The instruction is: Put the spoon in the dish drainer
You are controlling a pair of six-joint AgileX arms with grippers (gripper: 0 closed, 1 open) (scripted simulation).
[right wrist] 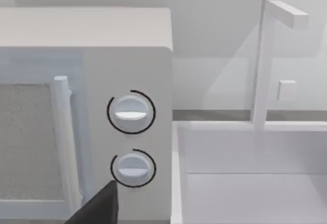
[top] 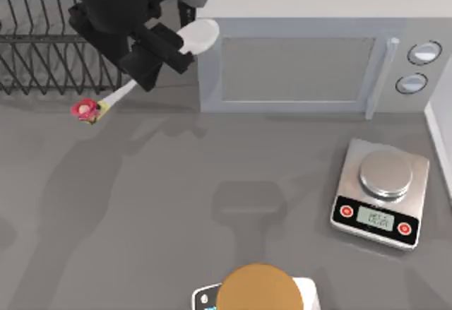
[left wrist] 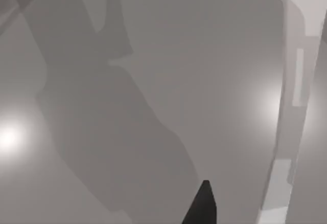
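Spoon [top: 189,40] is held by the shut left hand [top: 164,54] beside the dish drainer [top: 42,56], above the tabletop [top: 176,183].

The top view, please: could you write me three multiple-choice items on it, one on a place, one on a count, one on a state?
1. Where is the kitchen scale?
A. the table's right
B. the table's left
C. on the microwave

2. How many round knobs has the microwave?
A. one
B. two
C. four

3. What state is the spoon in?
A. flat on the table
B. in the left gripper
C. on the scale

Key: 1 A, it stands right of centre; 2 B, two knobs beside the door; 3 B, the gripper is closed around the handle beside the dish drainer.
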